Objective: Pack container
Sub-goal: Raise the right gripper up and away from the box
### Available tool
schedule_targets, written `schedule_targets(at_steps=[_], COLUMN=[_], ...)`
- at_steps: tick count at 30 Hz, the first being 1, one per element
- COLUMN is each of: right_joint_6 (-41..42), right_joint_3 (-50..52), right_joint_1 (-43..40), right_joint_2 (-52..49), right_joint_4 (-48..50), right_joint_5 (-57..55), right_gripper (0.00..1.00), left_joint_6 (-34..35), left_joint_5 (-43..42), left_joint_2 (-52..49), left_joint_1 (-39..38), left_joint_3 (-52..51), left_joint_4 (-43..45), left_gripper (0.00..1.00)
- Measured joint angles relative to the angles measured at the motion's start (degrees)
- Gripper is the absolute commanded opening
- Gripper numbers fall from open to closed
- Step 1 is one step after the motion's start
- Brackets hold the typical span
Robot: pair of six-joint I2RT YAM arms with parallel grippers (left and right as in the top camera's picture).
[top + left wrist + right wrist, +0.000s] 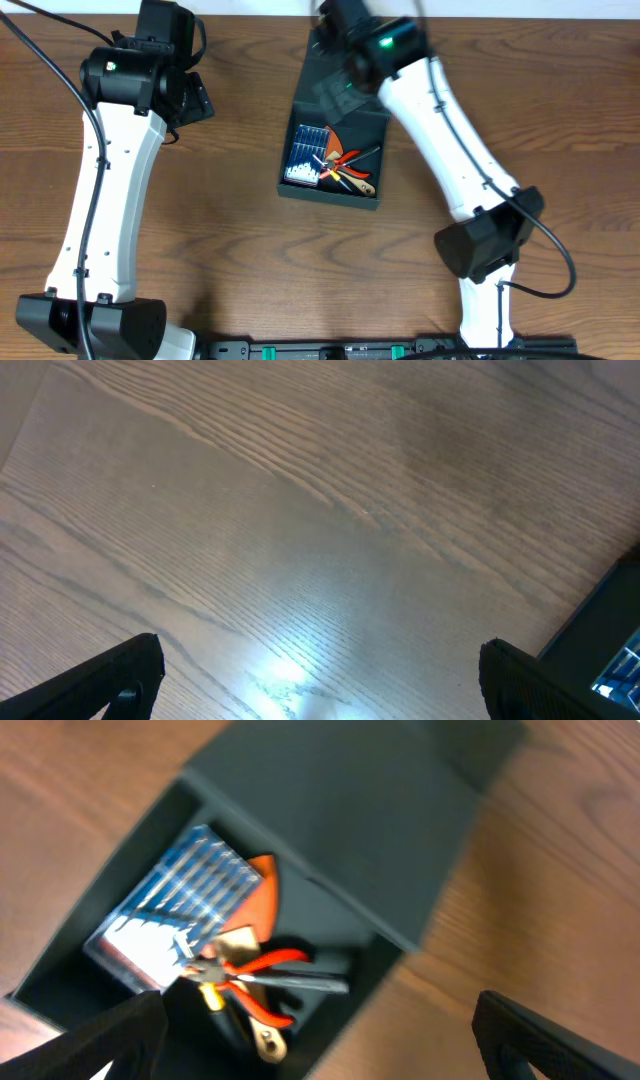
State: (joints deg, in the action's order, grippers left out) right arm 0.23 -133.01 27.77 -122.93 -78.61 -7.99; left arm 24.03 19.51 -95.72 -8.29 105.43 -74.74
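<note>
One container (328, 196), long axis front-to-back.

Even, fairly bright light falls from above, leaving only soft shadows on the wooden counter (230, 250). The left wrist view shows a white glare patch on the near counter. The right wrist view is smeared throughout, the container (330, 830) soft-edged. Overhead, the far end of the right arm (385, 45) is blurred too.
</note>
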Motion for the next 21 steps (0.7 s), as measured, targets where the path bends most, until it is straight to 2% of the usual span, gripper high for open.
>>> schedule_targets(at_steps=[1, 2, 4, 14, 21], right_joint_6=[0.66, 1.27, 2.38, 5.42, 4.98], right_joint_3=[-0.68, -1.38, -1.88, -1.92, -1.92], right_joint_1=[-1.14, -2.78, -5.86, -19.67, -23.82], right_joint_2=[0.0, 0.0, 0.0, 0.0, 0.0], right_joint_4=[-0.79, -1.68, -3.17, -7.45, -7.13], right_joint_5=[0.11, 0.5, 1.14, 2.64, 3.1], right_gripper=[0.64, 0.39, 0.03, 0.01, 0.01], left_joint_6=[0.0, 0.0, 0.0, 0.0, 0.0], left_joint_5=[-0.02, -0.02, -0.02, -0.02, -0.02], left_joint_2=[0.0, 0.0, 0.0, 0.0, 0.0], left_joint_1=[0.0, 0.0, 0.0, 0.0, 0.0], left_joint_3=[0.0, 0.0, 0.0, 0.0, 0.0], left_joint_4=[-0.02, 0.0, -0.02, -0.02, 0.17], left_gripper=[0.98, 0.99, 0.99, 0.99, 0.98])
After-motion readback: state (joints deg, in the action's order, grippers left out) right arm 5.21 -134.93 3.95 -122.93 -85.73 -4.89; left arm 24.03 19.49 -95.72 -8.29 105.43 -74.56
